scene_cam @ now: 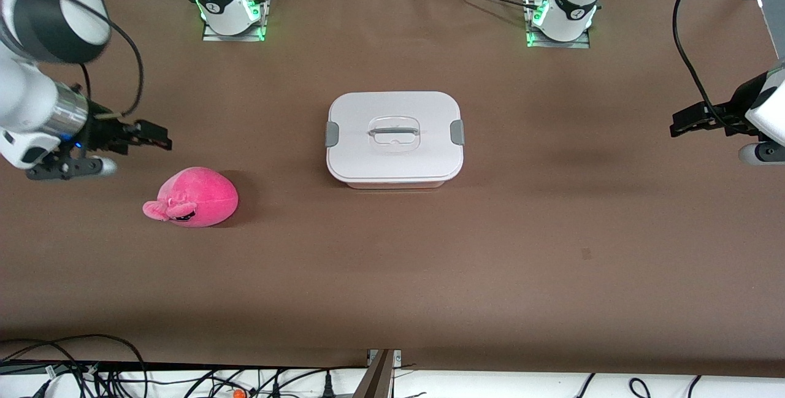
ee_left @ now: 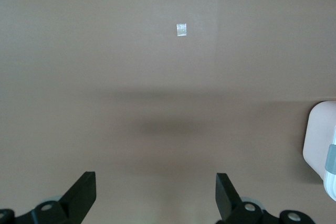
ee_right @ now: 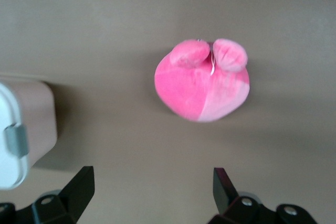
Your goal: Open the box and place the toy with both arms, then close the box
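Note:
The box [scene_cam: 394, 138] stands closed in the middle of the table, its white lid on with a grey clip at each end and a clear handle in the centre. Its edge shows in the left wrist view [ee_left: 321, 145] and in the right wrist view [ee_right: 23, 132]. The pink plush toy [scene_cam: 193, 197] lies on the table toward the right arm's end, nearer the front camera than the box; it also shows in the right wrist view [ee_right: 203, 80]. My right gripper [scene_cam: 153, 135] is open and empty, up in the air beside the toy. My left gripper [scene_cam: 682, 123] is open and empty over bare table at the left arm's end.
The table [scene_cam: 392, 275] is covered in brown cloth. A small pale tape mark [ee_left: 181, 29] lies on it in the left wrist view. Cables run along the table's front edge [scene_cam: 184, 373] and near the arm bases.

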### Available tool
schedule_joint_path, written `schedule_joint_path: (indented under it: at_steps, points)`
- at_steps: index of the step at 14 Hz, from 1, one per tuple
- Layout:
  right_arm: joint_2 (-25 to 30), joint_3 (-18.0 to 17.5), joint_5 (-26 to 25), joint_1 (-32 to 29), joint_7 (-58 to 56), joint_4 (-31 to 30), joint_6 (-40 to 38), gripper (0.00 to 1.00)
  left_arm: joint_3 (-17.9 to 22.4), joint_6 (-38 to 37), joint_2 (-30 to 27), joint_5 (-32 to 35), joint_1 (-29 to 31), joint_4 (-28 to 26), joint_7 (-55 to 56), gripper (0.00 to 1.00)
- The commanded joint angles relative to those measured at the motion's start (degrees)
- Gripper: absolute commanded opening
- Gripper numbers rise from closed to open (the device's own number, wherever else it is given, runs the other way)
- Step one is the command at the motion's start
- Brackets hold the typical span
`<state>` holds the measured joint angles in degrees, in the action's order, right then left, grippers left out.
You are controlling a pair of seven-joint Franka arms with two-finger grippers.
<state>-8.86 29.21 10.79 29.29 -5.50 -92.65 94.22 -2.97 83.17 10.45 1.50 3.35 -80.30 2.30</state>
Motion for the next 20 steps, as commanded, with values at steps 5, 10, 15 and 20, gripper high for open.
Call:
schedule_joint_path:
  at_steps: [5, 10, 15, 20]
  points:
    - [5.34, -0.99, -4.11, 1.74, 4.88, 1.42, -7.2, 1.0, -0.29, -0.73, 0.44, -1.59, -3.07, 0.67, 0.86, 1.0]
    - [7.37, -3.45, -7.36, 1.82, 5.06, 1.15, -8.0, 1.0, -0.29, -0.99, 1.14, -2.9, -9.05, 0.23, 0.78, 1.0]
    - [9.38, -22.83, -8.59, -17.9, 5.06, 0.02, -8.26, 1.0, -0.29, -0.99, 5.1, -8.09, -20.54, 0.49, 0.69, 1.0]
    - [9.57, -24.82, -9.38, -19.97, 4.71, -0.34, -8.35, 1.0, -0.29, -0.2, 7.64, -8.1, -31.98, 0.58, -0.53, 1.0]
